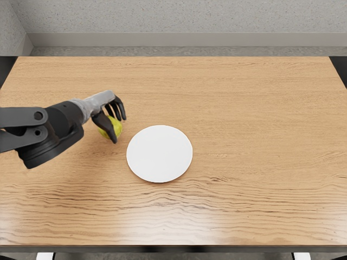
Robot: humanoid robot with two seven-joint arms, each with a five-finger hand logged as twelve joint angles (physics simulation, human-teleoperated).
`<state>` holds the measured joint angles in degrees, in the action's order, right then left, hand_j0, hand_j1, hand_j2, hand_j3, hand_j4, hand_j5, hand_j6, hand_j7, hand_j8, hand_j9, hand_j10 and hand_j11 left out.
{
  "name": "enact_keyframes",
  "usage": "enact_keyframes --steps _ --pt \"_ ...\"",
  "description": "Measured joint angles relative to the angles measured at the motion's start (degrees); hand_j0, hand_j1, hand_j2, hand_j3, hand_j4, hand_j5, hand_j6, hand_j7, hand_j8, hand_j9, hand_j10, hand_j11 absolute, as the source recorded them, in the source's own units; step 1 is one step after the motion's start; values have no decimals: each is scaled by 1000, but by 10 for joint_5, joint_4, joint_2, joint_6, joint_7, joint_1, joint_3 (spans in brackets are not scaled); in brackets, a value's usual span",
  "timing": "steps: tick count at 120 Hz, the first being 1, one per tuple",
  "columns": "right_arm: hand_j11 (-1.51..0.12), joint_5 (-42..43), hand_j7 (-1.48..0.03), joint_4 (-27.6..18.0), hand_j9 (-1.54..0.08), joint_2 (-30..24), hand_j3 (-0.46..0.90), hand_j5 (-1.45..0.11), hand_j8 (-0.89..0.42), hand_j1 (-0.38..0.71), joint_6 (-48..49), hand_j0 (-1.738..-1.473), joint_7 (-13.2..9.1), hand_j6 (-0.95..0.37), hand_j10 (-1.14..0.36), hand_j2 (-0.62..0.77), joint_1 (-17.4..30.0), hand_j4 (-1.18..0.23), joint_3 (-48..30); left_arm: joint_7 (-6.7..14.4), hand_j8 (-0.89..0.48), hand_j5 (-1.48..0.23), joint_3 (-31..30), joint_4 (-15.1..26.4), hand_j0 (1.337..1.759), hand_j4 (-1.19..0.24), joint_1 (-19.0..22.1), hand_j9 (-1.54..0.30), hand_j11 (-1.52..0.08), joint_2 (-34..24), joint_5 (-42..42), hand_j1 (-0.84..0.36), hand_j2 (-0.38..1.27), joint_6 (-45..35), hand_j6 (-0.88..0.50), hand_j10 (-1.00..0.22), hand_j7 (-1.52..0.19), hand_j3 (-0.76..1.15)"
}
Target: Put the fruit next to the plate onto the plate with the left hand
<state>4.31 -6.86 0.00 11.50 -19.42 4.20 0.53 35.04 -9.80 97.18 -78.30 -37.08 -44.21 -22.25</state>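
A round white plate (159,153) lies flat on the wooden table, a little left of centre. Just left of its rim is a yellow-green fruit (115,127), with my left hand (111,118) curled around it. The dark fingers (119,108) wrap over the fruit's top and the thumb covers its near side, so only part of the fruit shows. I cannot tell whether the fruit rests on the table or is lifted. The left arm comes in from the left edge. No right arm shows.
The wooden table (244,108) runs wide to the right and toward the back, ending at a grey wall. Its front edge lies along the bottom of the view.
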Motion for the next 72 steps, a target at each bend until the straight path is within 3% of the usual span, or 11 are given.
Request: enact_keyframes --steps 45,72 --pt "0 0 0 0 0 0 0 0 0 -349 0 -1658 0 0 0 0 0 0 0 0 -398 -1088 3 -2 1651 -763 -54 -1063 -1059 32 50 -344 651 10 -539 -481 -1091 0" --pt "0 0 0 0 0 0 0 0 0 -349 0 -1658 0 0 0 0 0 0 1 0 -391 -1103 20 -3 1651 -770 -55 -1071 -1068 65 74 -333 629 11 -535 -474 -1101 0"
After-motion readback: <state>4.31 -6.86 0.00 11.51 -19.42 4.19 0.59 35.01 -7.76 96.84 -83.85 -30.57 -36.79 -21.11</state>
